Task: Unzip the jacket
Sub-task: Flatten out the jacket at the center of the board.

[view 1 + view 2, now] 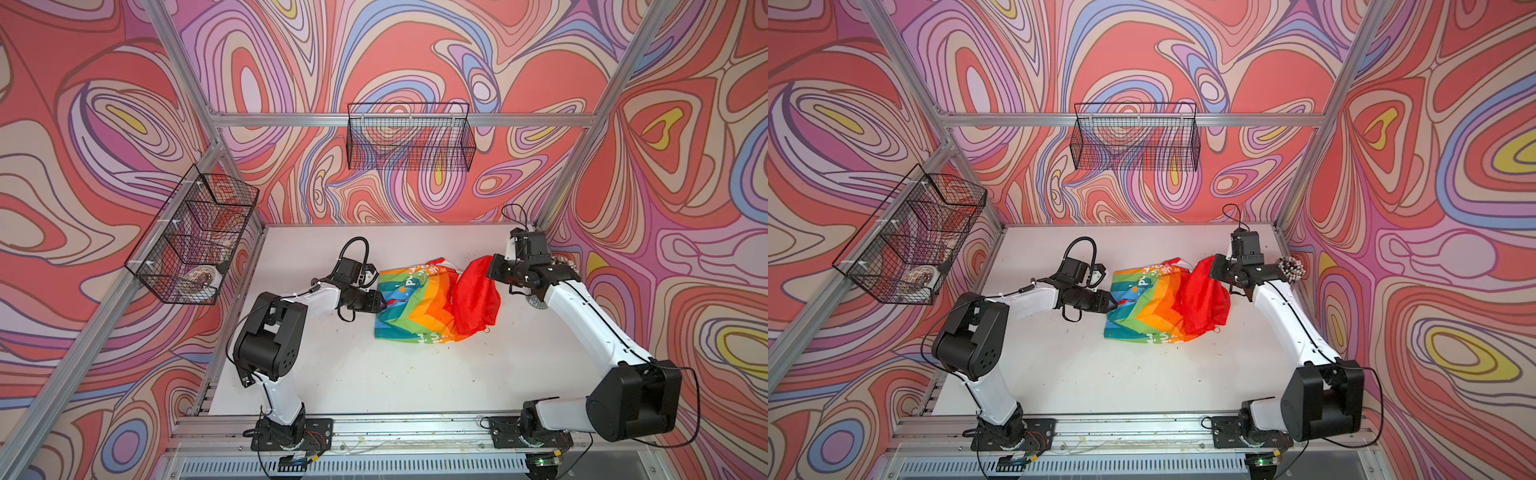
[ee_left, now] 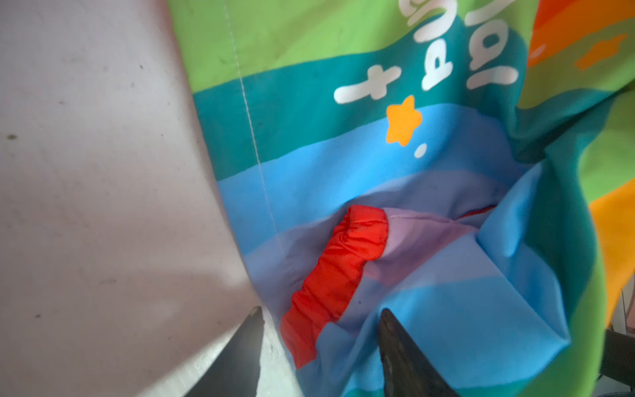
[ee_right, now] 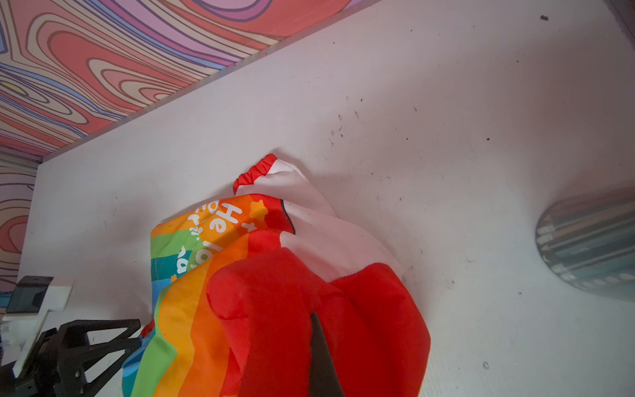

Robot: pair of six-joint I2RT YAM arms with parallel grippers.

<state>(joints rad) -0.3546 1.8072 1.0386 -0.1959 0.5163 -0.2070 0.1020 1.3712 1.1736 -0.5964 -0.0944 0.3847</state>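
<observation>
The jacket [image 1: 419,307] [image 1: 1154,305] lies crumpled in the middle of the white table, rainbow-striped side up with white lettering. Its red hood [image 1: 473,299] [image 3: 275,302] is pulled up toward the right. My right gripper [image 1: 491,266] [image 3: 313,321] is shut on that hood, and red cloth hides all but one dark finger. My left gripper [image 1: 384,303] [image 2: 321,311] is at the jacket's left edge with its jaws apart. One fingertip is over the table, the other is on blue cloth, and a red elastic cuff [image 2: 340,261] lies between them. A white part [image 3: 330,240] shows at the far side.
A bundle of coloured pencils [image 1: 1291,268] [image 3: 587,244] stands by the right arm near the right wall. A wire basket [image 1: 409,137] hangs on the back wall. Another basket [image 1: 195,241], on the left wall, holds a patterned item. The table [image 1: 374,374] is speckled with crumbs.
</observation>
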